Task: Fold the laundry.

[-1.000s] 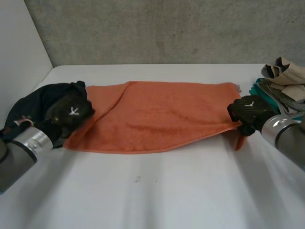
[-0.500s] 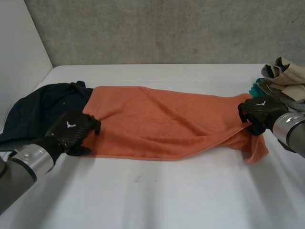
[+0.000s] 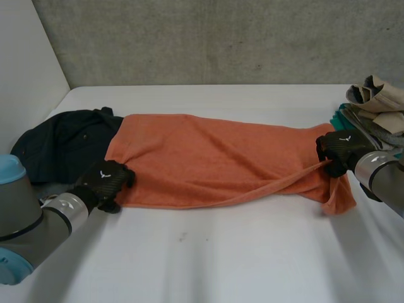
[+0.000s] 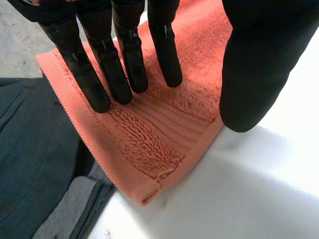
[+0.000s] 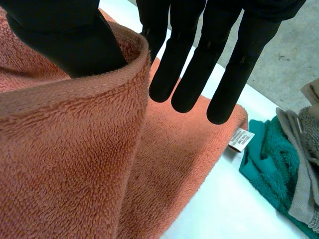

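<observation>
The orange towel (image 3: 214, 164) lies across the bench (image 3: 221, 259). The left hand (image 3: 106, 178) rests flat, fingers apart, on its 8 o'clock corner. The right hand (image 3: 341, 148) pinches its 3 o'clock end.

Left hand (image 3: 104, 178) moved nearer along orange towel (image 3: 214, 158).

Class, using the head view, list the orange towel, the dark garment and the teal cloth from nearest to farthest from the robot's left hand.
1. The orange towel: its corner lies under the left hand.
2. The dark garment: beside that corner, at left.
3. The teal cloth: far right, past the towel.
</observation>
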You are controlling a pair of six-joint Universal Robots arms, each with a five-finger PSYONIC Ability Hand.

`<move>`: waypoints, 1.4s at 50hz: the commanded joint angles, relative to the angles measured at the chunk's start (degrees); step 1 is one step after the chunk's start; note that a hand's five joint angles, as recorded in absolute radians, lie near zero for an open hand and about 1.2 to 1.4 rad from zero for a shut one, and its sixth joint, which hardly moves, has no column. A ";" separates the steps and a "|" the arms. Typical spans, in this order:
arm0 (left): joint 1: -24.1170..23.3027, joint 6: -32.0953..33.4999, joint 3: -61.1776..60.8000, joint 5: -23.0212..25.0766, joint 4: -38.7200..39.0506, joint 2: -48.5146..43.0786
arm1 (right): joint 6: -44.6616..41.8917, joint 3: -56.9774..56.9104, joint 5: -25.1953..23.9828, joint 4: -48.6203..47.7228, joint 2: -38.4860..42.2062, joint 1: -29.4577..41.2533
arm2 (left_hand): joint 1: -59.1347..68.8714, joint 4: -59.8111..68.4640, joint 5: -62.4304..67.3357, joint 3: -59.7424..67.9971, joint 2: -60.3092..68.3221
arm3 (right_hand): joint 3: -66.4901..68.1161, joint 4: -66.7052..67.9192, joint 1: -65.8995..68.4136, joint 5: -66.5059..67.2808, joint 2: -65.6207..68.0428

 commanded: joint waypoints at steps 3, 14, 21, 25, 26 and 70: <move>0.29 3.38 1.99 0.16 0.53 -2.97 | -0.19 0.27 -0.16 0.02 0.27 0.03 | 5.23 5.64 6.10 4.98 5.50 | 11.60 11.26 14.86 12.66 12.11; 0.47 3.91 7.53 0.08 1.15 -7.63 | -0.19 1.41 -0.43 -0.41 0.36 0.12 | 11.62 12.03 12.49 11.37 11.89 | 11.60 11.26 14.86 12.66 12.11; 0.47 5.14 10.78 0.08 1.15 -8.51 | -0.19 1.68 -0.60 -0.50 0.36 0.03 | 14.49 14.90 15.36 14.24 14.76 | 11.60 11.26 14.86 12.66 12.11; 0.29 5.14 12.37 -0.01 1.06 -9.30 | -0.19 1.85 -0.78 -0.50 0.36 0.03 | 15.16 15.57 16.03 14.91 15.43 | 11.60 11.26 14.86 12.66 12.11; 0.12 5.14 12.89 -0.01 1.06 -9.39 | -0.19 1.94 -0.78 -0.50 0.27 0.03 | 15.66 16.07 16.53 15.41 15.93 | 11.60 11.26 14.86 12.66 12.11; -4.36 1.90 -3.08 -7.48 -12.95 31.54 | -29.88 3.87 -0.60 26.29 -21.25 -0.58 | 42.22 42.63 43.09 41.97 42.49 | 11.60 11.26 14.86 12.66 12.11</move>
